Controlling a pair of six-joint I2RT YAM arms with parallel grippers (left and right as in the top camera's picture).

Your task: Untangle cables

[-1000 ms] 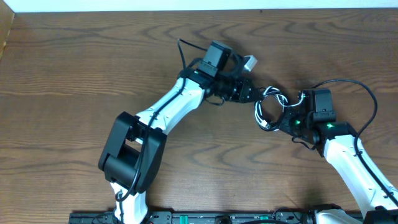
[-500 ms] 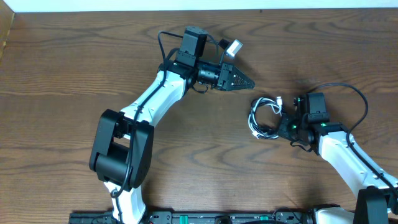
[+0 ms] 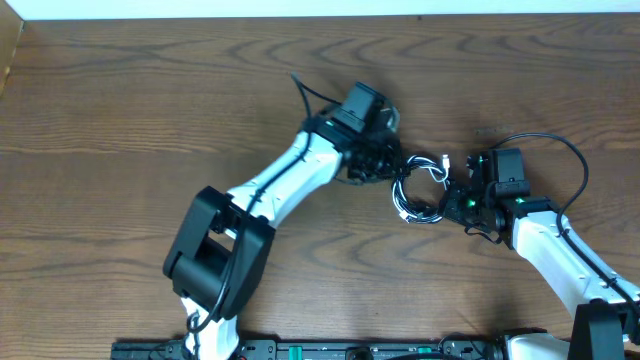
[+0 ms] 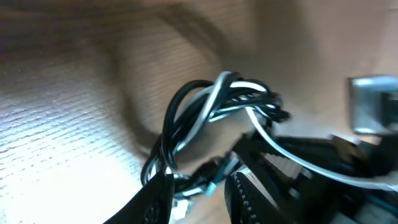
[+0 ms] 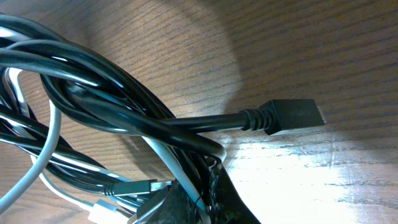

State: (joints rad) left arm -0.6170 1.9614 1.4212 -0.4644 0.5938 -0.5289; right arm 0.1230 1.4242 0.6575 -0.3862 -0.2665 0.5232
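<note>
Black and white cables (image 3: 420, 188) lying tangled, left gripper (image 3: 395, 170) straddling them at 10 o'clock, jaws narrowly parted, right gripper (image 3: 450, 200) pinching them at 4 o'clock.

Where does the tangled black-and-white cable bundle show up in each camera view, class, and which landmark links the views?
Overhead: the cable bundle lies right of centre, between the left hand and the right hand.
Left wrist: the bundle loops across the middle of the picture.
Right wrist: the bundle fills the left half, close up.
Shared landmark: the brown wood-grain table beneath it in every view.
</note>
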